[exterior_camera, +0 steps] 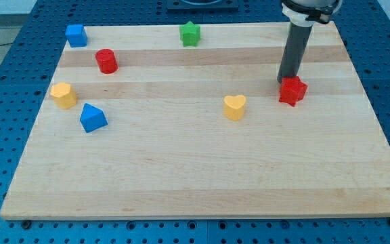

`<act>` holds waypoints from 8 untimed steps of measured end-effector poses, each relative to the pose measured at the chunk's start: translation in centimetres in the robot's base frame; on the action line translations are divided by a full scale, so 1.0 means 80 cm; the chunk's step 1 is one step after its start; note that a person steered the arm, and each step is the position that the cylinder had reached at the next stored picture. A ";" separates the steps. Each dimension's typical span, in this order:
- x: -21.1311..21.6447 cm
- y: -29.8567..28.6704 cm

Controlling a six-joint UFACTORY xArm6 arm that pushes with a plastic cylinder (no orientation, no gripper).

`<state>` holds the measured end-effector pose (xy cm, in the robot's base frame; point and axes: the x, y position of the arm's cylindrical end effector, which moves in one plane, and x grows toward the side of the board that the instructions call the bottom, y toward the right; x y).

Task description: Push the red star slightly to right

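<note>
While the near strip of the wooden counter (202, 190) is lying bare toward the view's bottom, the blocks are sitting farther back. On the view's left, a blue triangular block (93, 118) and a yellow block (63, 95) of rounded form are resting near each other; a yellow heart (235, 107) is sitting near the middle. Just to its right, the red star (293, 91) is lying toward the counter's right side, well apart from the edge. My tip (287, 82) is touching or nearly touching the star's upper-left flank, judged to be placed there so that a rightward slide is carrying the star a little toward the view's right. The rod is standing nearly upright, descending from the view's top, where the wrist is being cropped. No jaws are fitted, so nothing is being held; only contact is moving the block. Farther back, a red cylinder (106, 61) is standing at left, and a blue cube (76, 35) and a green star (190, 34) are lining the far edge.
</note>
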<state>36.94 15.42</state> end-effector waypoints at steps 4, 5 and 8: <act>0.078 -0.064; 0.071 -0.042; 0.036 0.014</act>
<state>39.86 16.54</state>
